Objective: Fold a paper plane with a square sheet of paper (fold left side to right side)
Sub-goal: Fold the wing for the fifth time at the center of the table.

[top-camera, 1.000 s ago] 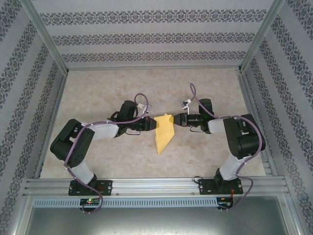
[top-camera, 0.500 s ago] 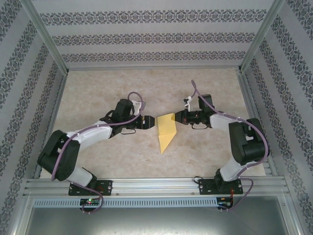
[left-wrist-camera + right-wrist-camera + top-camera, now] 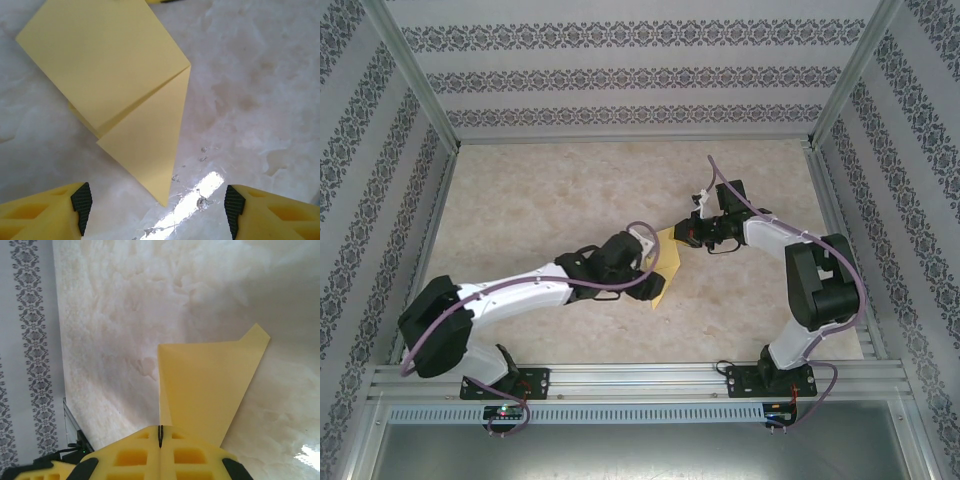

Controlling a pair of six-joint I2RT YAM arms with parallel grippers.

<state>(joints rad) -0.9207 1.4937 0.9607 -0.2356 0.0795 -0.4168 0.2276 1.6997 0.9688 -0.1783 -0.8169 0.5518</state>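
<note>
The yellow sheet of paper [image 3: 670, 258] lies folded into a narrow pointed shape on the marble tabletop, its tip toward the near edge. In the left wrist view the paper [image 3: 115, 65] shows a diagonal flap, and its tip reaches down between my fingers. My left gripper [image 3: 157, 210] is open, hovering over that tip [image 3: 652, 288] with nothing between its pads. At the paper's far right corner my right gripper [image 3: 686, 236] is shut on the paper's edge. From the right wrist, the paper [image 3: 210, 385] runs out from the closed gripper [image 3: 160, 432].
The marble tabletop [image 3: 540, 190] is bare around the paper. Patterned walls [image 3: 640, 80] and aluminium frame posts [image 3: 415, 80] enclose it on three sides. A metal rail [image 3: 640, 378] runs along the near edge by the arm bases.
My left gripper opened and let go of the paper's left side, then swung round to the near side over the pointed tip. The right gripper shifted slightly farther back, still holding the paper.
</note>
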